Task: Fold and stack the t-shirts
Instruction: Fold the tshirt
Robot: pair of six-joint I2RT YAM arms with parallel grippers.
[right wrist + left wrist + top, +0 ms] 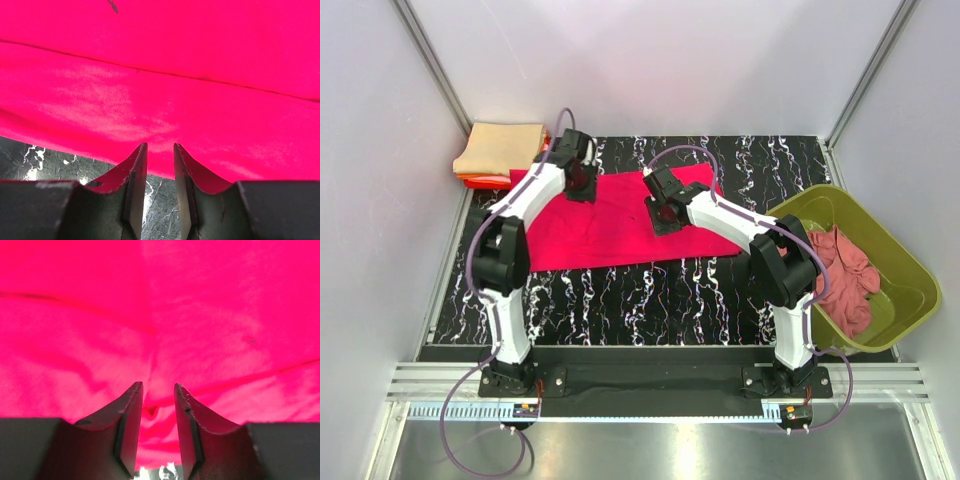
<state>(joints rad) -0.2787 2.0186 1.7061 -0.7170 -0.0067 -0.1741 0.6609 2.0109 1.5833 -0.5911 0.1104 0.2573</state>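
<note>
Bright crimson-pink cloth t-shirt (pixel 605 222) is lying spread on the black marbled table (pixel 650 285), left gripper (pixel 158 405) and right gripper (pixel 160 162) both hovering above it with narrowly parted fingers.

A black desk (pixel 620 290) veined with white marbling lay between pale walls (pixel 380 180). An olive-green plastic tub (pixel 905 290) sat tilted at the desk's right edge.

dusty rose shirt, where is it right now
In the top view the dusty rose shirt lies crumpled inside the olive-green tub at the table's right edge, just right of the right arm.
</note>
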